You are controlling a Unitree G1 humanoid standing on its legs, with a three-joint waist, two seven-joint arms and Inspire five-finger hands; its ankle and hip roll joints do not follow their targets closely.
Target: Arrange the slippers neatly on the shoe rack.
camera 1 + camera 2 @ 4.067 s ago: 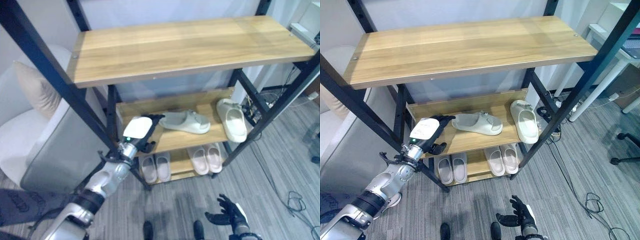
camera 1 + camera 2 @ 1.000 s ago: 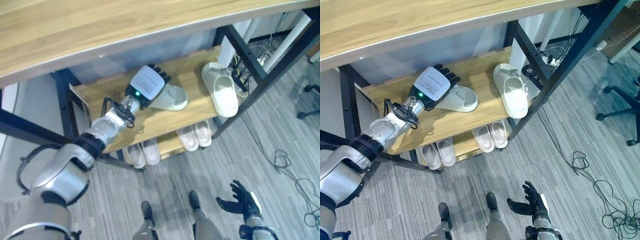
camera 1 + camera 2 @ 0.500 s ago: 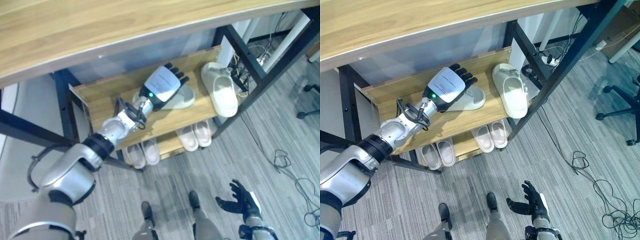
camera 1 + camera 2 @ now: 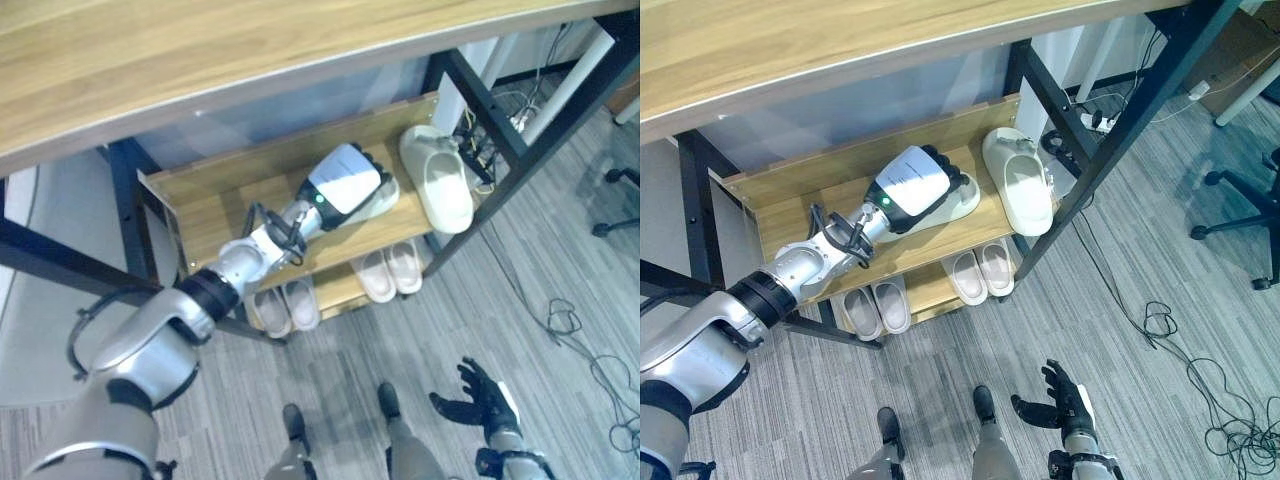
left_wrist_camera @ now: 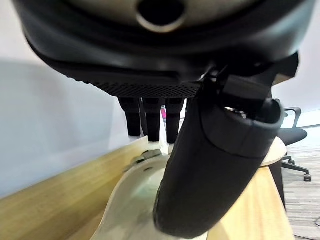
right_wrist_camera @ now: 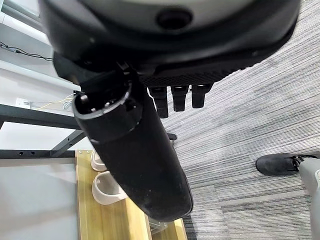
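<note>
Across the head views stands the shoe rack (image 4: 200, 215), its wide wooden top shelf (image 4: 250, 50) cut off at the upper edge and leaving the back of the middle shelf (image 4: 800, 200) in view beneath it. On that middle shelf lie two pale green slippers: the right slipper (image 4: 1020, 185) rests near the rack's right post with its heel toward the front, and the left slipper (image 4: 958, 207) lies crosswise just beside it, mostly covered by the left hand (image 4: 345, 185), so only its heel end shows in the head views. The left arm reaches in from the lower left, stretched out long under the top shelf, the hand's white back turned up. The left wrist view shows what the head views cannot: the fingers (image 5: 150, 117) point down at the slipper's far edge while the thumb (image 5: 215, 165) lies over its near side, and the hand is only starting to close round the slipper, though the contact itself is hard to make out. Two more pairs, pinkish slippers (image 4: 392, 270) and greyish slippers (image 4: 285, 305), sit on the bottom shelf, partly hidden by the shelf above. Low at the right, the right hand (image 4: 1065, 405) hangs over the grey carpet floor (image 4: 1160, 380) with its fingers (image 6: 180, 97) loosely spread, holding nothing.
</note>
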